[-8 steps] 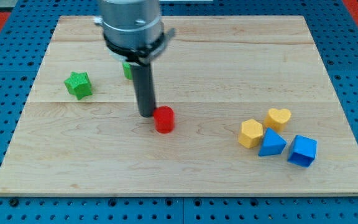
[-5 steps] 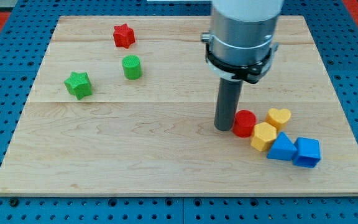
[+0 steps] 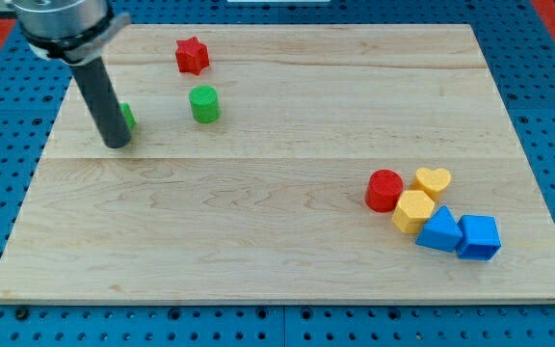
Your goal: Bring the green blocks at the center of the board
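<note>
robotics lab: wooden board (image 3: pixel 287 260) on blue perforated bench (image 3: pixel 547 116)

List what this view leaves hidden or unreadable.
- Green block, camera view: mostly behind the rod; shape unreadable.
- Contact between my tip and that block: cannot tell.
- Arm above the rod: cut off by the view's top edge.

Bare desk (image 3: pixel 258 231) is stretching wide across the middle and the view's bottom. Five blocks are crowding the view's right: red cylinder (image 3: pixel 384 190), yellow heart (image 3: pixel 433 180), yellow block (image 3: pixel 413 210), two blue blocks (image 3: pixel 439 231) (image 3: pixel 478 236).
</note>
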